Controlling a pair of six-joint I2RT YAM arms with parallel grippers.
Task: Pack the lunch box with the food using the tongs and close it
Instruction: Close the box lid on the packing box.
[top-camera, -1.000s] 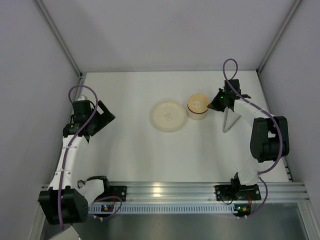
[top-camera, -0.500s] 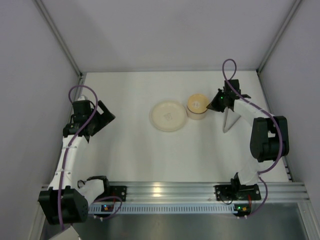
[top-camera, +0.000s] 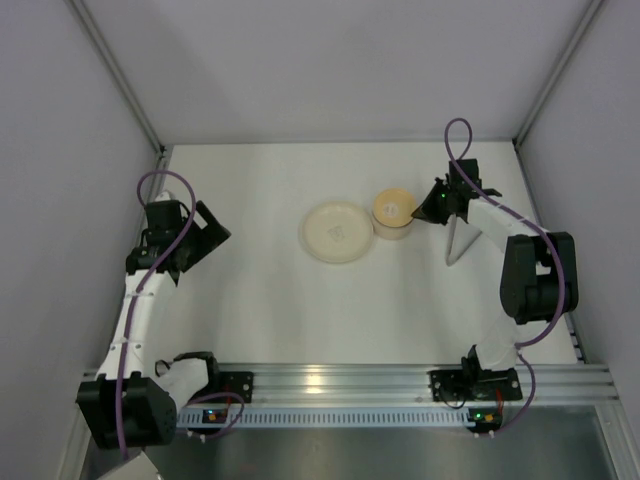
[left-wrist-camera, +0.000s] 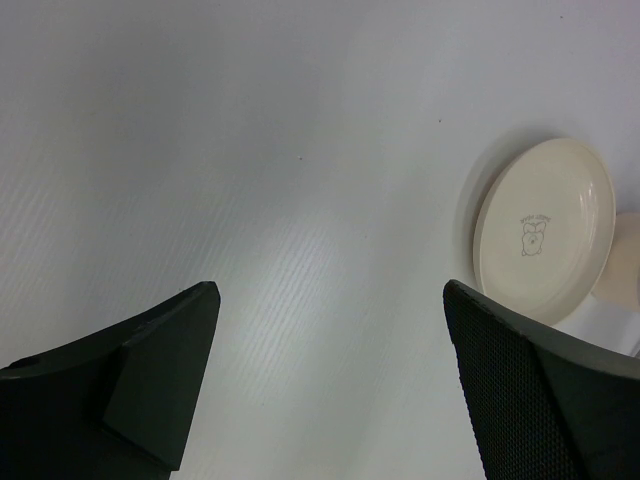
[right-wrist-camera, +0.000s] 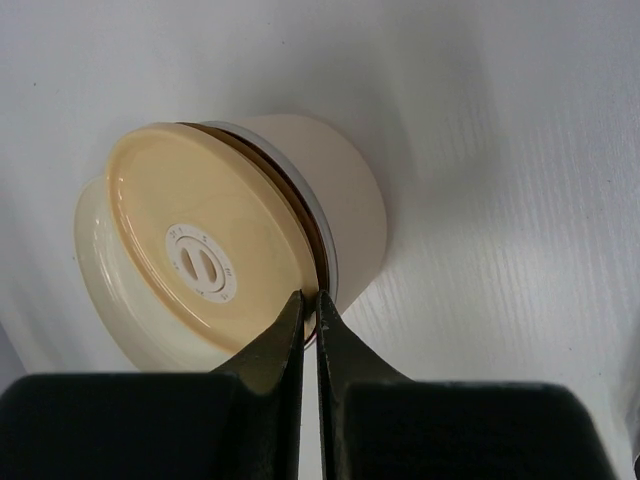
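Top external view: a small round cream-beige tin lunch box (top-camera: 394, 230) stands on the white table (top-camera: 260, 300), just to the right of a wide flat cream plate (top-camera: 322, 226) and so close that I cannot tell if they touch. A round tan lid (right-wrist-camera: 150, 200) sits on the tin a little askew, and the right wrist camera shows a sliver of shiny steel rim at its edge. The right gripper (right-wrist-camera: 308, 308) has its black fingers pressed together, their tips right at the lid's rim; I cannot tell whether they pinch anything. Long thin grey metal tongs (top-camera: 457, 243) lie on the table by the right arm, apart from the tin. The left gripper (left-wrist-camera: 328, 292) hangs well off to the left, fingers spread wide, with nothing between them.
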